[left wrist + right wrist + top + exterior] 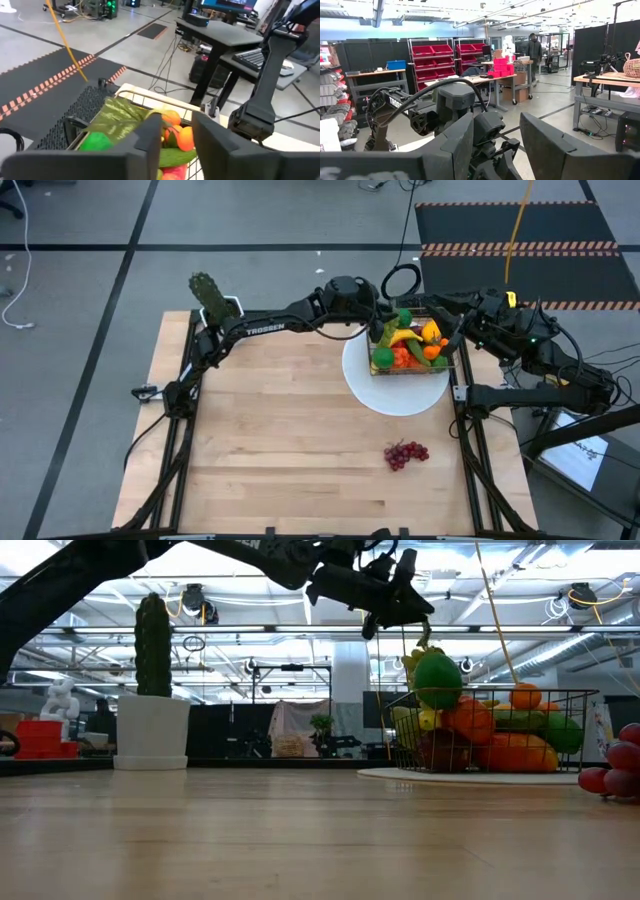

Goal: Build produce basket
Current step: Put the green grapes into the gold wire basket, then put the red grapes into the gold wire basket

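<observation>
Hovering over one basket (412, 360), left gripper (385, 320) fingers spread; one grape bunch (405, 453) outside.

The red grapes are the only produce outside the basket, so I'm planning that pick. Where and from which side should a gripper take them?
Probably from straight above, fingers closing across the middle of the red grapes: the bunch lies flat and low on the bare table, with open space all around.

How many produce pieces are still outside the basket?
1: a red grape bunch on the table, near its front right, apart from the basket. Others may be hidden.
</observation>
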Robot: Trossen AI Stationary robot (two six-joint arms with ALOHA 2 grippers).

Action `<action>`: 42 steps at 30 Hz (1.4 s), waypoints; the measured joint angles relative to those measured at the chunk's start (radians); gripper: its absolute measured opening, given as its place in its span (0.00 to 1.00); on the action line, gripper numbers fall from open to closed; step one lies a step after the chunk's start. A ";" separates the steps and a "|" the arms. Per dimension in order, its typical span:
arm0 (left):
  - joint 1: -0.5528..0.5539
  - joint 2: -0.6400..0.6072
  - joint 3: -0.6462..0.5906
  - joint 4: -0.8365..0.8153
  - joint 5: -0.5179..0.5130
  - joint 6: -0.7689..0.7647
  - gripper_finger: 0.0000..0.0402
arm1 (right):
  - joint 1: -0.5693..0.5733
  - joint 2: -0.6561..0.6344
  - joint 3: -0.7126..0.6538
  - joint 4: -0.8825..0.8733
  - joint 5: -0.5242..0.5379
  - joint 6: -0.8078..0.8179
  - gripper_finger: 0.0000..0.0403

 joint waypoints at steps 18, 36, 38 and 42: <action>0.043 -0.073 0.000 -0.017 0.039 -0.189 0.50 | 0.000 0.000 0.000 -0.081 0.000 0.137 0.38; -0.007 -0.315 0.000 -0.479 0.010 -0.282 0.28 | 0.001 -0.001 0.000 -0.271 -0.431 0.512 0.38; -0.057 -0.331 0.000 -0.536 -0.022 -0.277 0.26 | 0.001 0.000 0.000 -0.304 -0.483 0.532 0.38; -0.163 -0.336 0.000 -0.637 -0.094 -0.294 0.20 | 0.001 0.000 0.000 -0.367 -0.555 0.545 0.38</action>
